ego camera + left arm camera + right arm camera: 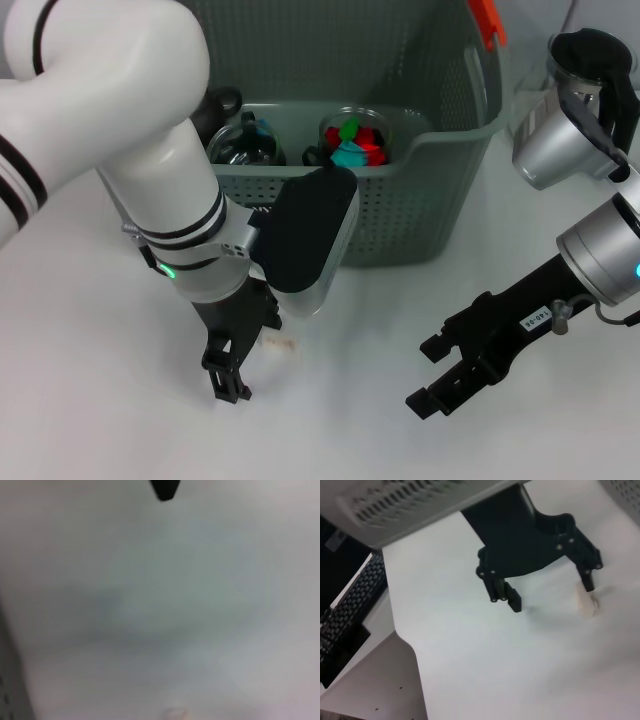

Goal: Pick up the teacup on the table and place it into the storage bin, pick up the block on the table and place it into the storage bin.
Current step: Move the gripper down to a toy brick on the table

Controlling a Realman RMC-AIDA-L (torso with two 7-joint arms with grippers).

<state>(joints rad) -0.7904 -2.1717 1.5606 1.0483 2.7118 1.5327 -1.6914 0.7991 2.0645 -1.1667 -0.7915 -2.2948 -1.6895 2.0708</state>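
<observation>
The block point(280, 345) is a small pale piece lying on the white table in front of the storage bin point(400, 215). My left gripper point(250, 355) is low over the table, open, and the block point(585, 603) lies just under one of its fingertips point(588, 582), untouched as far as I can tell. In the left wrist view a black fingertip point(165, 490), blurred table, the bin's side and a bit of the block show. My right gripper point(428, 377) hovers open and holds nothing over the table to the right. No teacup shows on the table. Two glass vessels point(352, 140) sit inside the bin, one holding red and teal pieces.
A silver jug with a black lid point(565, 120) stands at the back right beside the bin. The bin's orange-red handle end point(487, 20) sticks up at the top. A keyboard point(350, 605) lies beyond the table's edge in the right wrist view.
</observation>
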